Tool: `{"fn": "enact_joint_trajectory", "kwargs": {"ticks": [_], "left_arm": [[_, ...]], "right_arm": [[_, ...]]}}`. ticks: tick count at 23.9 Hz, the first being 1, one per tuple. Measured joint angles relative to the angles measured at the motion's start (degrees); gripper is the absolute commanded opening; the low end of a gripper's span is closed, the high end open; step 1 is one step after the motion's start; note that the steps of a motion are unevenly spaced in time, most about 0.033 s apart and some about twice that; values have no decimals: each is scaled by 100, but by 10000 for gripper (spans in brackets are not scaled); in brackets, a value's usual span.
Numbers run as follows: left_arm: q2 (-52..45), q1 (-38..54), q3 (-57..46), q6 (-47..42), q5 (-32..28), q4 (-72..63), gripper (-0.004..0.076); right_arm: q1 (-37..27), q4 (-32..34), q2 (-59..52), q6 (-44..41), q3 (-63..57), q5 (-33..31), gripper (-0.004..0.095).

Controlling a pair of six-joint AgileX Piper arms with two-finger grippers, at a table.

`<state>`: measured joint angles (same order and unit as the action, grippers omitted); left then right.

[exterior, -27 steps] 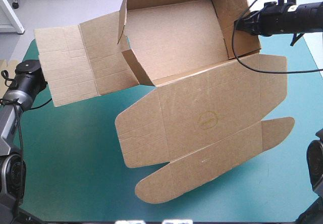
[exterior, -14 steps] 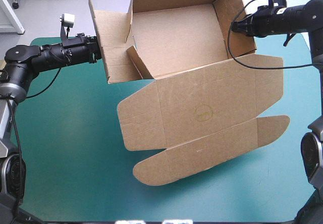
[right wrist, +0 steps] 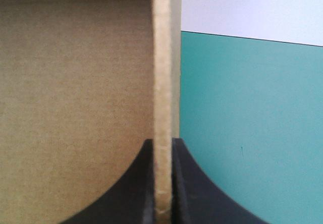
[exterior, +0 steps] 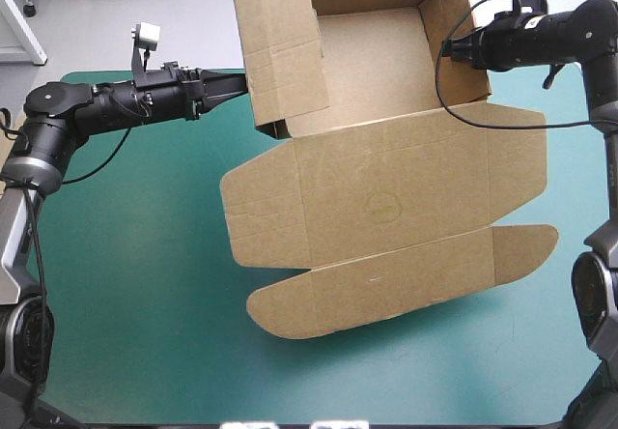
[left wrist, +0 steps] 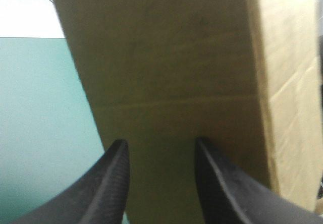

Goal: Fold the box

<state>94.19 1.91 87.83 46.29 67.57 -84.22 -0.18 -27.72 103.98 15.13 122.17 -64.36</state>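
Held up above the far side of the teal-green tabletop (exterior: 135,294), the brown cardboard box (exterior: 386,197) has its walls up and its lid hanging in the air toward the near edge. Looks like the right tool (right wrist: 162,142) is pinched onto the right wall's rim. The left tool (left wrist: 159,144) has its black fingers (left wrist: 113,183) apart, right up against the raised left flap.

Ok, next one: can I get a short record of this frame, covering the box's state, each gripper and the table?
box: brown, an open tray, far wall up
lid: hanging from the box, off the table, toward the near edge
left flap: raised, nearly upright
left gripper: open, at the left flap's outer face
right gripper: shut on the right wall
table: teal-green cover
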Motion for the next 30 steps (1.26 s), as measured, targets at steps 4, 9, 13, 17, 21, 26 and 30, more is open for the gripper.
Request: {"fn": "enact_joint_trajectory", "kwargs": {"ticks": [4, 9, 13, 17, 21, 26, 30], "left_arm": [[0, 0, 131, 40, -281, -271, 307], [0, 0, 442, -113, -334, -141, 382], [0, -118, 693, -246, -182, -120, 403], [0, -282, 743, -346, -196, 13, 403], [0, -339, 743, -484, -322, 357, 403], [0, -353, 774, -666, -498, 555, 403], [0, -418, 891, -824, -706, 668, 403]], "right_arm": [[89, 94, 2, -128, 0, 18, -11], [89, 89, 2, -292, 0, 49, -11], [89, 83, 2, -364, 0, 49, -11], [89, 78, 2, -388, 0, 49, -11], [89, 91, 2, -431, 0, 49, -11], [89, 101, 6, -535, 0, 49, -11], [182, 174, 6, -686, 0, 56, -11]]}}
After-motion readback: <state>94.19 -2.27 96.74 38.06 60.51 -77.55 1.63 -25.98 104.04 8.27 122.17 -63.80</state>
